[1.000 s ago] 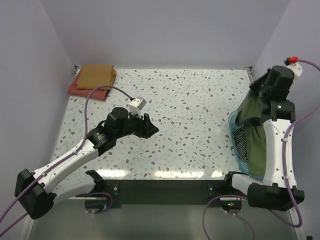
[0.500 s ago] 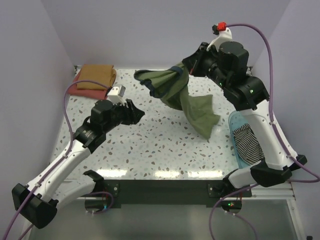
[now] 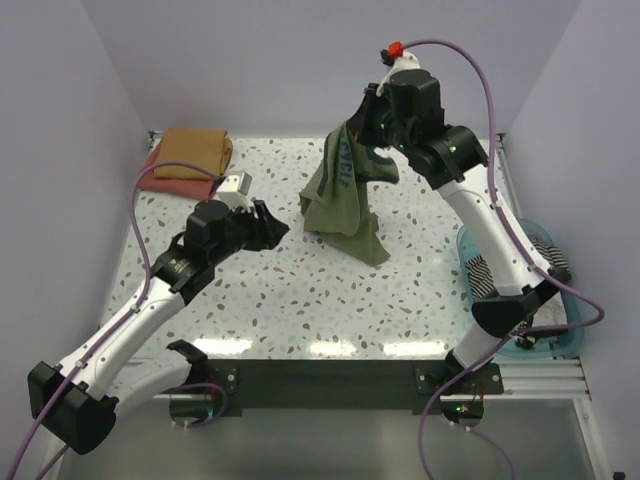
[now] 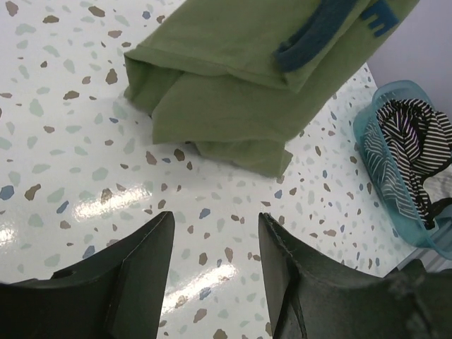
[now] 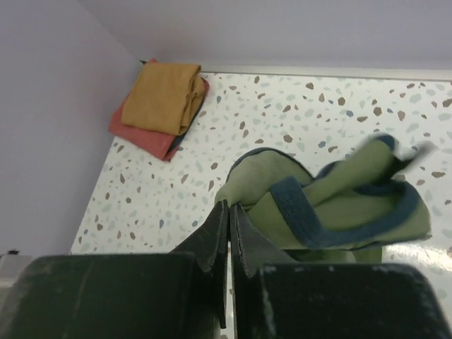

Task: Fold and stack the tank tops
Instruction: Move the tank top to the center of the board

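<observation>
Olive top (image 3: pixel 345 195) hangs bunched over the worktop's (image 3: pixel 400 290) middle, lower end apparently resting on it, pinched in the clenched right gripper (image 5: pixel 227 212); left gripper (image 4: pixel 215 233) hovers released nearby; it should catch a free navy-trimmed edge, so both can spread the cloth flat before folding.

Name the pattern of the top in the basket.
The tank top is black-and-white striped; clearest in left wrist view.

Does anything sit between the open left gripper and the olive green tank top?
Nothing visible. Only bare speckled tabletop lies between the left gripper and the olive green navy-trimmed tank top hanging from the shut right gripper.
</observation>
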Motion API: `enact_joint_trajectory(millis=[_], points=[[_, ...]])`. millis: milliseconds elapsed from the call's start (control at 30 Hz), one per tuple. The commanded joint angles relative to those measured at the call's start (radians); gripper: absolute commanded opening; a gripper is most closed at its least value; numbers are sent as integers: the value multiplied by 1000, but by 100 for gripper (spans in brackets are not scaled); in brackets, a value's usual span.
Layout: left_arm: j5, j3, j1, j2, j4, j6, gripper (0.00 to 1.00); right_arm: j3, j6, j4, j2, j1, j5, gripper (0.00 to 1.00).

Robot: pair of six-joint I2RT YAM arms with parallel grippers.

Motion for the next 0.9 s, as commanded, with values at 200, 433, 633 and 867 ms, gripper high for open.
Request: enact_joint_trajectory(millis=[200,433,633,867], points=[[17,-12,6,-53,56,-12,56,178,-31,126,-221,18,-221,0],[-4,7,7,-74,41,-7,56,229,20,171,-323,18,-298,0],[-16,10,7,-73,39,-10,56,198,6,157,-255,20,-236,0],[-13,-22,7,-45,47,-36,56,170,14,157,126,9,-154,0]])
